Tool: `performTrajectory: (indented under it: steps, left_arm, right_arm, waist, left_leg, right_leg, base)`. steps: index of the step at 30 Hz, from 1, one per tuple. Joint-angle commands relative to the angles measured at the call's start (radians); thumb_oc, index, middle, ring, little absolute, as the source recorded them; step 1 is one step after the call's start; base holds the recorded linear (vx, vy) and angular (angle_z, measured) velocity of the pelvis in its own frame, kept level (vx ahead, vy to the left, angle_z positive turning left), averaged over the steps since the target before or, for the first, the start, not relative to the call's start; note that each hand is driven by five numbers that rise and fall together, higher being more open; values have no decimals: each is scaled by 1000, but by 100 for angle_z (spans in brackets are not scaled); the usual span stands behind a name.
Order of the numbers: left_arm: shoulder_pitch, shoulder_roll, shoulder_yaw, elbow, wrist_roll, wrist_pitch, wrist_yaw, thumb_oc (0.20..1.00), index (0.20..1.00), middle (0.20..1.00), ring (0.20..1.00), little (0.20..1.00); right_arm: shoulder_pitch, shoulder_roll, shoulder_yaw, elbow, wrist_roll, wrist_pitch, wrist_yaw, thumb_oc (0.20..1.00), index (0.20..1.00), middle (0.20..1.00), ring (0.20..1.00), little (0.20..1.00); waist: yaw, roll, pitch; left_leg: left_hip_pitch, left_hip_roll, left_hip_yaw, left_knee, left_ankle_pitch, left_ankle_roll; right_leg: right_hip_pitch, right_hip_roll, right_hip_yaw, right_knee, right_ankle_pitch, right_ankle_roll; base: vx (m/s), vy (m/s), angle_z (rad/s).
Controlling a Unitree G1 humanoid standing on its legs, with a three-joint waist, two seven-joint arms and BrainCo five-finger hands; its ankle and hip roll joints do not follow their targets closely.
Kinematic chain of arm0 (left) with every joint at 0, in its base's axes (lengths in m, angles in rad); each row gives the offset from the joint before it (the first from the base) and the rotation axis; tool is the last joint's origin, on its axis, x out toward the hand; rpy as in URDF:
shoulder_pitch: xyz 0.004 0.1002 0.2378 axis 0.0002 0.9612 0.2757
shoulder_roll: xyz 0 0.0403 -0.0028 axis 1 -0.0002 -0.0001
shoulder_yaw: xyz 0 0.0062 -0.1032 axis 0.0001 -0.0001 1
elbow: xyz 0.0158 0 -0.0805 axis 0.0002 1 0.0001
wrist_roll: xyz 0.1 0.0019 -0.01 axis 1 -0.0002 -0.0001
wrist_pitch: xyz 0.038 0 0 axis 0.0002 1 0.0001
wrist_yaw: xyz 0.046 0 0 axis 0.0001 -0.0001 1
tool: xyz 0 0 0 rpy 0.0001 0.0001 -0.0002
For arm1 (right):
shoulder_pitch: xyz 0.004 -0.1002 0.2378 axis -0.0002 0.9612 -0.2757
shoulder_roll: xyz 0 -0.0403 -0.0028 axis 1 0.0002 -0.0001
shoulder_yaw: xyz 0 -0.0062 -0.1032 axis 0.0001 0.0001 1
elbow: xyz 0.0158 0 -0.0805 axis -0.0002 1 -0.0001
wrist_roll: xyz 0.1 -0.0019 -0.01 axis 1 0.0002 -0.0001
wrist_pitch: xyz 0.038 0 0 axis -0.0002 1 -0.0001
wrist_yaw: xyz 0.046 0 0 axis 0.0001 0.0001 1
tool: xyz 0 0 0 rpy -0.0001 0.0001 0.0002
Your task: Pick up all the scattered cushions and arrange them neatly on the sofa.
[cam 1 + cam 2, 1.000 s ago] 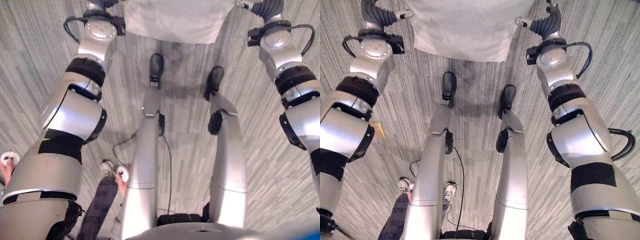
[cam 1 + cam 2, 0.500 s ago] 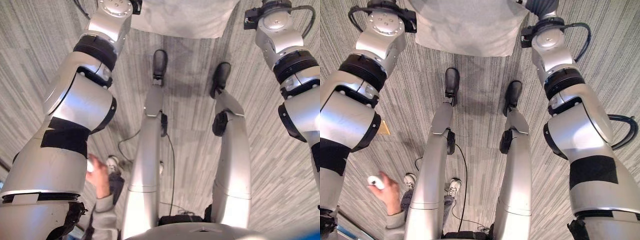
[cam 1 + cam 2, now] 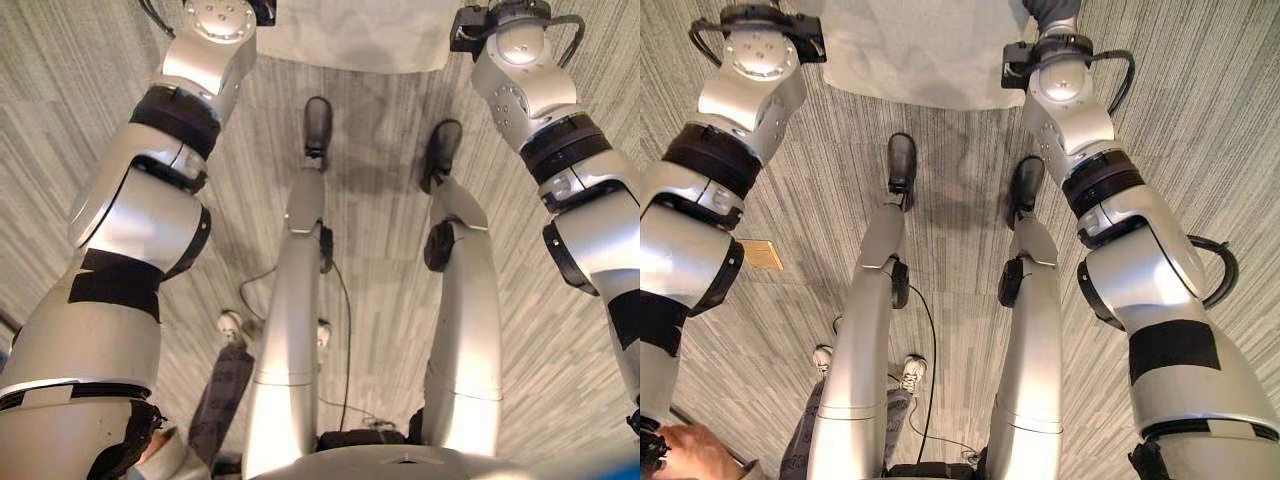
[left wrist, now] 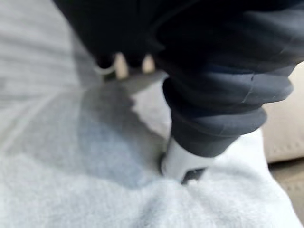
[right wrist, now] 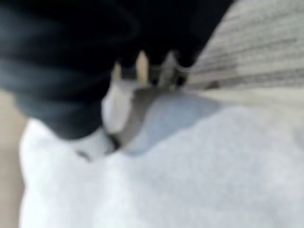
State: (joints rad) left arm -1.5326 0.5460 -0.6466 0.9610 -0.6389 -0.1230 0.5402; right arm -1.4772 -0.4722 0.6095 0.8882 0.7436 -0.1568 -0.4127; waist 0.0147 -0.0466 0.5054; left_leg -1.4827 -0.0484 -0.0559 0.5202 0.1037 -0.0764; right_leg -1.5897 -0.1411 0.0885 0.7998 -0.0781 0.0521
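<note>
The cushion point(image 3: 925, 50), pale grey and soft-looking, lies between the two hands, spanning from one wrist to the other, with its long axis running side to side across the front of the robot. It has not been lifted yet; the hands are only now closing on it.

In the left wrist view the left hand point(image 4: 183, 164) has its thumb dug into the fabric at the cushion's edge; the other fingers look curled against it, as far as the close view lets one judge. The right hand point(image 5: 114, 107) mirrors this, thumb sunk into the cushion's opposite edge and fingers curled near the fabric.

Both hands sit equally close, one at each end. Any carry toward the sofa point(image 4: 285, 128), a beige edge just past the left hand, depends on keeping both ends level.
</note>
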Motion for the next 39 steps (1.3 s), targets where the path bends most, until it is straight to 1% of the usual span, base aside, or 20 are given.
performTrajectory:
  steps: [1,3,5,11,12,13,14,15,17,21,22,25,27,28,30,33,35,37,38,39]
  left_arm:
    - [69,-95,70,-174,12,-153,-8,200,200,200,200,200]
    - [161,-97,99,-277,25,-168,-12,200,200,200,200,200]
    - [195,-107,111,-306,29,-169,-14,200,200,200,200,200]
    - [438,-157,189,-536,71,-185,-38,200,200,200,200,200]
    - [521,-168,213,-602,92,-183,-51,200,200,200,200,200]
    - [567,-182,233,-638,99,-188,-58,200,200,200,200,200]
    - [572,-183,233,-640,100,-186,-57,200,200,200,200,200]
    - [605,-188,237,-656,108,-185,-63,200,200,200,200,200]
    - [669,-180,250,-690,154,-179,-75,200,200,200,200,200]
    - [838,-190,281,-750,173,-183,-116,200,200,200,200,200]
    - [840,-189,281,-752,173,-183,-116,200,200,200,200,200]
    - [1063,-205,303,-832,186,-182,-177,200,200,200,200,200]
    - [1121,-215,306,-842,173,-178,-200,200,200,200,200,200]
    - [1178,-213,321,-854,161,-175,-222,200,200,200,200,200]
    - [1235,-218,329,-862,145,-163,-243,200,200,200,200,200]
    - [1268,-216,337,-873,140,-153,-260,200,200,200,200,200]
    - [1281,-221,340,-886,121,-149,-267,200,200,200,200,200]
    - [1285,-226,338,-893,120,-147,-266,200,200,200,200,200]
    - [1284,-233,332,-894,114,-146,-268,200,200,200,200,200]
    - [1282,-240,323,-891,112,-147,-277,200,200,200,200,200]
  right_arm:
    - [-6,210,34,-199,-82,-123,67,200,200,200,200,200]
    - [48,195,15,-253,-133,-115,71,200,200,200,200,200]
    - [66,186,10,-268,-158,-108,71,200,200,200,200,200]
    - [243,126,-58,-393,-279,-93,91,200,200,200,200,200]
    - [315,114,-84,-444,-311,-89,101,200,200,200,200,200]
    - [364,105,-107,-475,-326,-96,106,200,200,200,200,200]
    - [369,105,-107,-477,-327,-95,106,200,200,200,200,200]
    - [396,97,-115,-491,-348,-89,112,200,200,200,200,200]
    - [475,102,-149,-525,-370,-94,120,200,200,200,200,200]
    - [654,125,-199,-595,-393,-95,153,200,200,200,200,200]
    - [657,125,-199,-596,-394,-94,153,200,200,200,200,200]
    - [865,144,-223,-671,-408,-92,205,200,200,200,200,200]
    - [917,156,-231,-683,-399,-90,220,200,200,200,200,200]
    - [966,161,-235,-690,-400,-82,233,200,200,200,200,200]
    - [1022,181,-232,-688,-395,-69,257,200,200,200,200,200]
    - [1060,189,-230,-686,-408,-55,273,200,200,200,200,200]
    - [1082,203,-230,-682,-404,-46,282,200,200,200,200,200]
    - [1101,214,-236,-678,-397,-45,287,200,200,200,200,200]
    - [1110,210,-241,-688,-401,-42,289,200,200,200,200,200]
    - [1128,200,-249,-693,-392,-45,295,200,200,200,200,200]
  waist:
    - [-20,21,-72]
    - [-18,23,-68]
    - [-19,25,-66]
    - [-17,22,-52]
    - [-19,23,-45]
    - [-16,22,-43]
    - [-16,23,-47]
    - [-14,25,-42]
    - [-12,26,-52]
    - [-11,18,-85]
    - [-11,18,-82]
    - [0,7,-132]
    - [2,1,-155]
    - [7,-4,-185]
    - [16,-14,-227]
    - [23,-19,-261]
    - [22,-13,-278]
    - [22,-8,-286]
    - [12,-6,-290]
    - [-2,-12,-308]
  left_leg:
    - [-16,-25,-51,172,-145,21]
    - [42,-20,-53,132,-134,16]
    - [69,-20,-55,114,-130,15]
    - [265,-13,-70,-7,-105,2]
    - [337,-10,-75,-49,-97,0]
    - [366,-14,-77,-80,-59,-6]
    - [386,-12,-79,-81,-89,-7]
    - [409,-17,-82,-97,-54,-7]
    - [488,-15,-86,-136,-49,-13]
    - [665,-13,-96,-202,-49,-11]
    - [672,-13,-97,-205,-48,-11]
    - [913,-14,-97,-249,-76,5]
    - [981,-16,-98,-264,-83,11]
    - [1044,-19,-100,-283,-91,15]
    - [1118,-27,-106,-298,-107,26]
    - [1186,-32,-111,-311,-125,43]
    - [1256,-32,-120,-327,-137,66]
    - [1297,-31,-122,-336,-148,74]
    - [1317,-36,-134,-347,-146,77]
    - [1341,-46,-150,-371,-138,79]
  right_leg:
    - [69,8,56,-145,69,97]
    - [123,9,47,-159,62,95]
    - [151,11,44,-169,61,93]
    - [346,8,10,-239,48,84]
    - [423,5,-1,-275,50,81]
    - [458,5,-9,-305,76,78]
    - [476,6,-11,-301,46,79]
    - [502,3,-18,-327,80,76]
    - [584,-2,-35,-373,80,74]
    - [782,-6,-66,-461,86,75]
    - [789,-6,-67,-464,87,75]
    - [1083,-31,-106,-587,108,84]
    - [1166,-42,-116,-626,121,89]
    - [1236,-53,-129,-656,128,98]
    - [1317,-64,-140,-691,138,107]
    - [1358,-71,-135,-674,155,123]
    - [1356,-54,-108,-570,167,134]
    - [1356,-28,-97,-530,147,131]
    - [1359,14,-75,-533,119,121]
    - [1370,88,-28,-587,84,99]
  base:
    - [-31,-13,3]
    - [-61,-22,4]
    - [-49,-22,5]
    - [-57,-34,6]
    - [-98,-33,4]
    - [-28,-20,5]
    - [-71,-19,6]
    - [12,-14,7]
    - [-15,17,6]
    - [2,18,0]
    - [49,63,-1]
    - [148,102,7]
    - [171,115,23]
    - [196,120,19]
    - [211,146,19]
    - [152,144,11]
    - [119,167,-1]
    - [94,100,-5]
    - [158,77,-20]
    - [126,39,-19]
